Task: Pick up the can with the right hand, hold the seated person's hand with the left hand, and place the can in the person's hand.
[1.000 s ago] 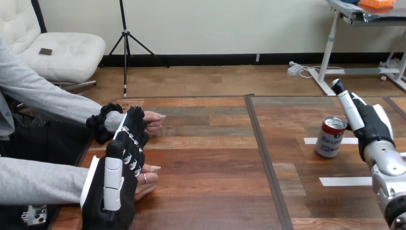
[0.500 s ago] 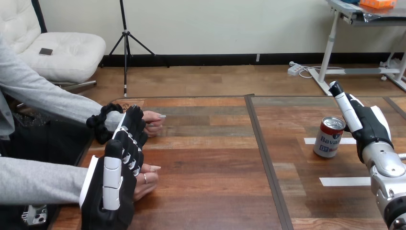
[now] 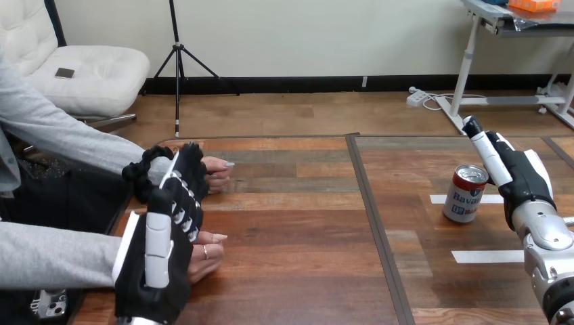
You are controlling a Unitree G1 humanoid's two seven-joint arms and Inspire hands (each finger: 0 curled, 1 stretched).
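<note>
Right hand point(image 3: 522, 175) still close beside can point(image 3: 466, 196), fingers straight | left hand point(image 3: 154, 267) open-fingered by person's nearer hand point(image 3: 208, 254)

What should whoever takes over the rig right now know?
Left hand: open, fingers straight, raised alongside the person's nearer hand and farther hand, curled round neither.
Right hand: open, close beside the can, not closed on it.
Can: upright on the table, right part.
Done: nothing. Left: grasp can, hold the person's hand, place can in it.
</note>
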